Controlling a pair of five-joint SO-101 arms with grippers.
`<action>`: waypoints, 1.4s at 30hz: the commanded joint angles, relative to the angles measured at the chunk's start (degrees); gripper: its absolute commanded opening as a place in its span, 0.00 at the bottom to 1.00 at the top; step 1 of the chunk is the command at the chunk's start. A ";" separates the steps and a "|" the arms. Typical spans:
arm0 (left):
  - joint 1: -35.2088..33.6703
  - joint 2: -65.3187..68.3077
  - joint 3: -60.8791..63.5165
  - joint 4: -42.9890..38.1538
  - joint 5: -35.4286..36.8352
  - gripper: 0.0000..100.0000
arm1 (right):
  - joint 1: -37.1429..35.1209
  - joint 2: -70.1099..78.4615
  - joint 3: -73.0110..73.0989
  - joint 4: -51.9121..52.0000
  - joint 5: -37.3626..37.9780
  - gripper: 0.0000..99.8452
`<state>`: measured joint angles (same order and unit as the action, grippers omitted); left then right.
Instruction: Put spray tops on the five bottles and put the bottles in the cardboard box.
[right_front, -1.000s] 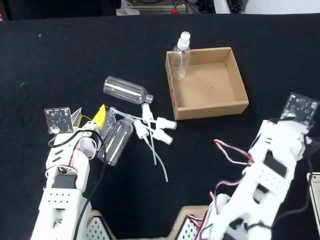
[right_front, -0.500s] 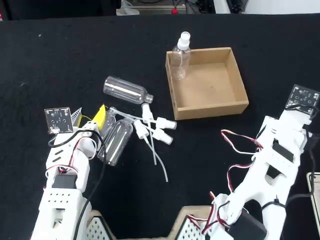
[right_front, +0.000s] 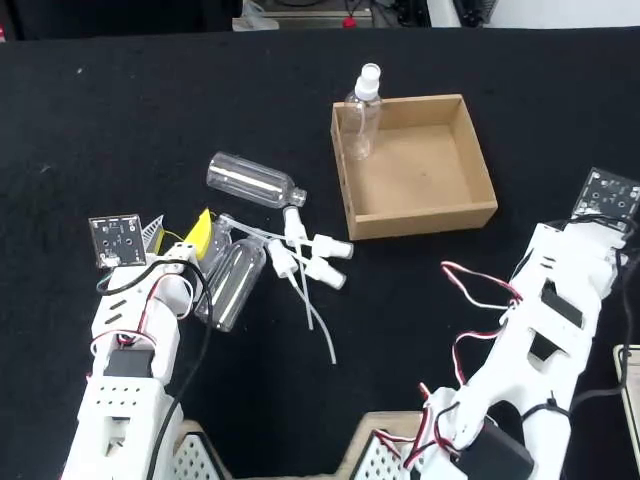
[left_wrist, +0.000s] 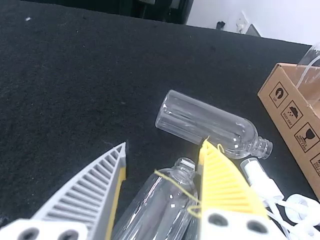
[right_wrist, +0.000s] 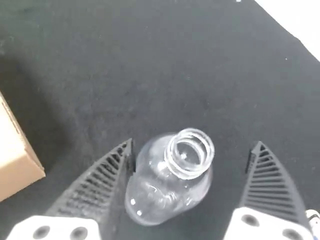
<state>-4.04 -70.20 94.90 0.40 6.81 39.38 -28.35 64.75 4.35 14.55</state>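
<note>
**One bottle capped, both grippers open over uncapped ones**

High view: the cardboard box sits at about 1 o'clock from the middle of the black table. A capped bottle stands upright at its 11 o'clock corner, and it looks to be inside the box. A loose pile of spray tops lies near the centre. An open-necked bottle lies on its side at 10 o'clock from the pile. The left gripper is at 9 o'clock from the pile, with a lying bottle right beside it. The right arm is over at 4 o'clock.

Left wrist view: the left gripper's fingers are spread apart and straddle the mouth end of the lying bottle. They aren't pinching it. The open-necked bottle lies just beyond, with a spray top and the box near it.

Right wrist view: the right gripper is wide open. An upright topless bottle stands between its fingers, very close to one of them. Hard to tell if they're touching.
</note>
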 joint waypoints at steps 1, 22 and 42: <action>0.66 -0.79 -0.84 -1.58 -0.44 0.23 | -1.14 -0.13 0.22 -1.49 0.70 0.32; 0.66 -0.79 -0.84 -1.58 -0.44 0.23 | -2.99 -0.13 2.33 -1.76 -3.78 0.32; 0.66 -0.79 -0.92 -1.58 -0.44 0.23 | -2.20 -0.04 3.82 -10.64 -3.87 0.18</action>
<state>-4.04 -70.20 94.90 0.40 6.81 36.84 -28.35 68.44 -2.68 11.21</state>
